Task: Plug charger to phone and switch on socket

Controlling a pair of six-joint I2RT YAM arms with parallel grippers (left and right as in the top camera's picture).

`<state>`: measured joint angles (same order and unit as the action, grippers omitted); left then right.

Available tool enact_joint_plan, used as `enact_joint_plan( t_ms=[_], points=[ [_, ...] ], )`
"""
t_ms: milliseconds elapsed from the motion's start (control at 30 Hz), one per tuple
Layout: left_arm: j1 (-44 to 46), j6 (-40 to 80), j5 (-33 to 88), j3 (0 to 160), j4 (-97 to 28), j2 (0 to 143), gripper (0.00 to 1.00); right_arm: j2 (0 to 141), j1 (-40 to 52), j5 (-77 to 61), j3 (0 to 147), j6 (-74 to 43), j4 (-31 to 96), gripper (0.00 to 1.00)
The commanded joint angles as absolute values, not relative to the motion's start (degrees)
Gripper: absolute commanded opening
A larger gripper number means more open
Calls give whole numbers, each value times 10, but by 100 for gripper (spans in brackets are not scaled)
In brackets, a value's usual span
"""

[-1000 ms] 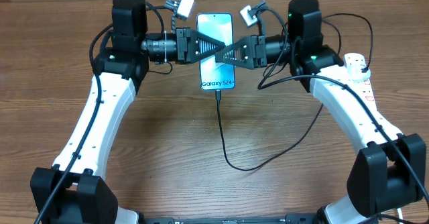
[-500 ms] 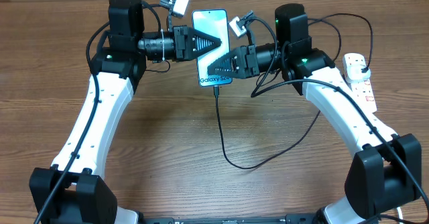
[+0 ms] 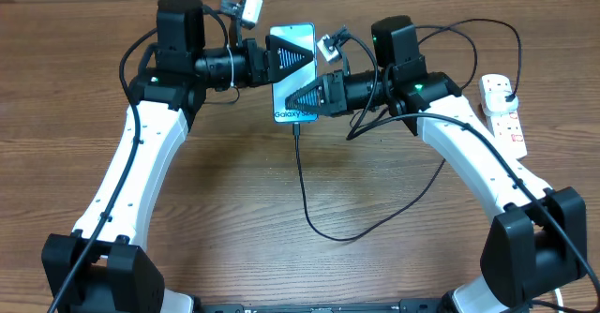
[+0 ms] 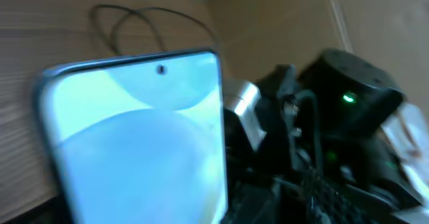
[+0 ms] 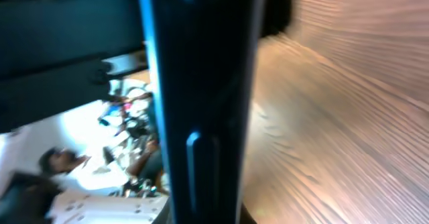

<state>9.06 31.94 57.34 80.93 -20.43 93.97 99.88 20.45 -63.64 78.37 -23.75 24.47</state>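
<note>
The right gripper [image 3: 302,97] is clamped on the near half of the phone [image 3: 285,81], its arm reaching in level from the right. The left gripper [image 3: 298,55] reaches in from the left over the phone's far half; I cannot tell how its jaws stand. The phone is far centre, with the charger [image 3: 302,177] at its near end, looping right towards the socket [image 3: 511,118].

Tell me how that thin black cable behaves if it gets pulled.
Probably floppy: the cable lies in loose curves on the table, so it should drag, not hold shape. Likely light, being so thin. It joins the phone at one end, so pulling may tug it.
</note>
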Motion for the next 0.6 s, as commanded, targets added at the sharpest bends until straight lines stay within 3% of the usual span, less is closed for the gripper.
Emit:
enact_joint_plan(
  t_ms=[0,133,233,367,567],
  points=[
    [83,281,445,816,-236,934,91,993,203,-505,787,-206,282,4],
    [66,281,337,816,-287,934,92,1001,203,-397,780,-207,325,4],
    [56,281,228,816,-328,934,100,1018,203,-374,771,-207,333,4],
    [54,281,85,816,-383,934,100,1059,204,-371,771,-209,337,4],
    [54,281,28,816,-424,934,100,1123,223,-366,771,-216,319,4]
  ],
)
